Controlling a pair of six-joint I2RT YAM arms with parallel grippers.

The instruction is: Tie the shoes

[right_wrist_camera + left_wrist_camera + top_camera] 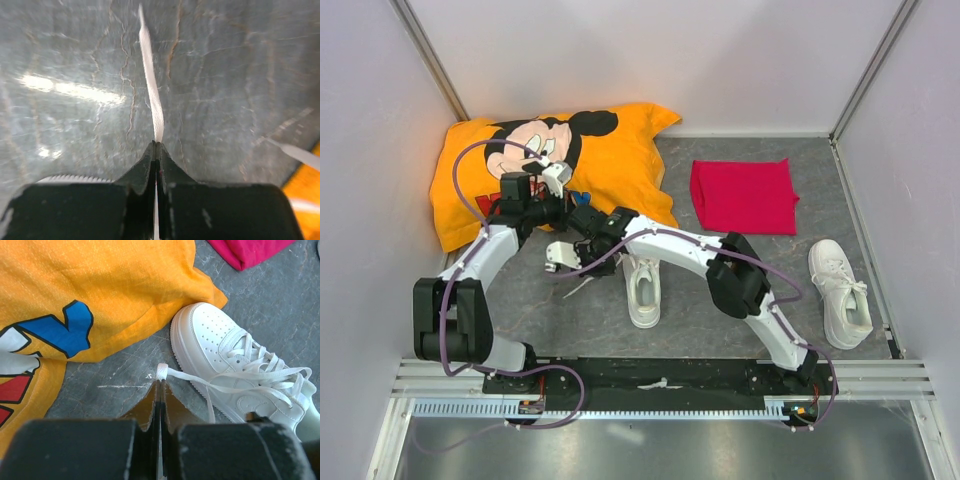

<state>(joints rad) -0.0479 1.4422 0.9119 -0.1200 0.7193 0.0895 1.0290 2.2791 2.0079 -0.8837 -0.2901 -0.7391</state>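
One white shoe (643, 290) (225, 355) stands mid-table beside the orange pillow, its laces loose. The second shoe (840, 292) lies at the far right, away from both arms. My left gripper (582, 216) (161, 382) is shut on a white lace (162, 371) that runs taut back to the nearer shoe. My right gripper (574, 266) (157, 144) hangs just left of that shoe over the floor. It is shut on another lace (151, 85), whose free tail trails ahead of it on the floor. The shoe's ribbed sole (60, 178) shows at the lower left.
A big orange cartoon pillow (550, 170) (100, 290) (306, 196) fills the back left, close behind both grippers. A folded red cloth (743, 195) (245, 250) lies at the back right. Grey walls close in the table on three sides. The two arms meet near the shoe.
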